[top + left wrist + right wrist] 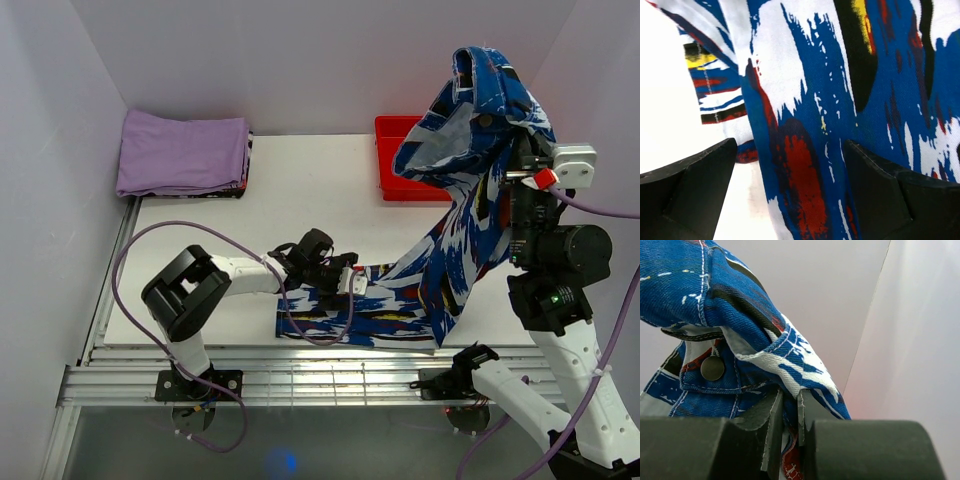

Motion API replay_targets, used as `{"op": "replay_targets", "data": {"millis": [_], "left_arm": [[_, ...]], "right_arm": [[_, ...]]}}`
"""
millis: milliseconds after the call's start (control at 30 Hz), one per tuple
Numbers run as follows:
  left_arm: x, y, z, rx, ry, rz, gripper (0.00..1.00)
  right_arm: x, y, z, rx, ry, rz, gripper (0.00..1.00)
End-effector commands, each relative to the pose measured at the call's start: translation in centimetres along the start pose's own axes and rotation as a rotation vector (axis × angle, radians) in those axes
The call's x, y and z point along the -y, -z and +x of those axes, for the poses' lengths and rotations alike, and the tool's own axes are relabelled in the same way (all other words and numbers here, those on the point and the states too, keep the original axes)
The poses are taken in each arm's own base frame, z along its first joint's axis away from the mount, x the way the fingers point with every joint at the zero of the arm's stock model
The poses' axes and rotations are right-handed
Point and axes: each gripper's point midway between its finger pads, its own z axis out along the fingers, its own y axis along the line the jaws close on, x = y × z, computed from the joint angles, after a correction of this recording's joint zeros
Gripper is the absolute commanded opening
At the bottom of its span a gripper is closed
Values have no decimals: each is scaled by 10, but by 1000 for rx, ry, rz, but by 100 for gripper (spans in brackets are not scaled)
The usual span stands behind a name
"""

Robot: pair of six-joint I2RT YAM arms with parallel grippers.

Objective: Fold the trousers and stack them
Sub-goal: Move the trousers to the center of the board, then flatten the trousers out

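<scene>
The trousers, printed in blue, white, red and black, hang from my right gripper, which is raised high at the right and shut on their waistband. A metal button shows beside the pinched fold. The legs slope down to the table, and their lower end lies flat near the front edge. My left gripper is low over that flat part. It stands open, its black fingers on either side of the printed fabric without gripping it.
A folded lilac-purple cloth lies at the back left of the white table, on top of another printed garment. A red bin stands at the back right, partly hidden by the hanging trousers. Grey walls enclose the table.
</scene>
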Motion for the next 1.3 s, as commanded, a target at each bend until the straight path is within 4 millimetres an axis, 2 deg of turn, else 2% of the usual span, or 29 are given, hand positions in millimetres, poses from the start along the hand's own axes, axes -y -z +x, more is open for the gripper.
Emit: {"op": "replay_targets", "data": {"millis": [0,133,333,400,433,533,567,633,667,700,733,767,800,833,867,900,933,1000,1033,1067,1100,1133,1167,1200,1233,1267], "left_arm": [[-25,10,-26,53,-158,-108,98],[-25,-4,-15,12,-151,-60,98],[4,-25,21,-87,-92,194,97],[8,-28,29,-119,-58,258,88],[10,-29,36,-161,-8,309,72],[8,-16,49,-232,57,345,49],[10,-7,55,-258,82,352,37],[-6,17,62,-289,106,289,18],[-6,30,76,-343,133,270,0],[-16,48,74,-352,142,219,0],[-28,72,87,-371,199,160,0],[-24,90,99,-404,241,148,0],[-40,125,107,-411,278,52,0],[-44,145,114,-422,299,10,0],[-43,165,121,-440,296,-13,0],[-42,195,140,-461,348,-70,0],[-47,219,138,-463,335,-134,0],[-43,250,151,-498,335,-183,0],[-38,275,162,-519,368,-238,0],[-32,284,170,-535,386,-251,0],[-25,307,187,-575,421,-287,0],[-16,314,196,-591,448,-290,0],[-10,319,202,-602,473,-298,0],[-4,330,212,-619,507,-316,0],[6,331,219,-623,538,-312,0],[10,331,223,-628,555,-313,0]], "right_arm": [[16,3,-32,105,-42,47,8],[14,3,-26,88,-49,43,8],[15,1,-21,73,-27,50,8],[14,2,-18,67,-21,50,8],[14,2,-16,63,-15,49,8],[15,3,-12,52,0,56,8],[14,3,-10,50,3,54,8],[11,4,-4,40,1,44,8],[9,4,-1,33,-2,42,8],[5,5,8,15,-11,37,8],[4,6,13,6,-14,34,8],[1,7,20,-11,-15,30,8],[-4,8,33,-39,-31,23,8],[-7,9,41,-62,-38,22,8],[-12,11,52,-96,-43,8,8],[-19,14,69,-139,-52,-4,8],[-25,17,79,-167,-103,-12,8],[-42,27,107,-239,-134,-59,8],[-56,40,131,-283,-145,-108,8],[-65,48,145,-308,-170,-136,9],[-71,57,152,-316,-170,-169,12],[-81,67,162,-333,-166,-225,17],[-87,84,190,-389,-121,-252,34],[-82,98,199,-416,-83,-258,48],[-79,107,208,-432,-34,-261,69],[-73,119,225,-462,71,-270,75]]}}
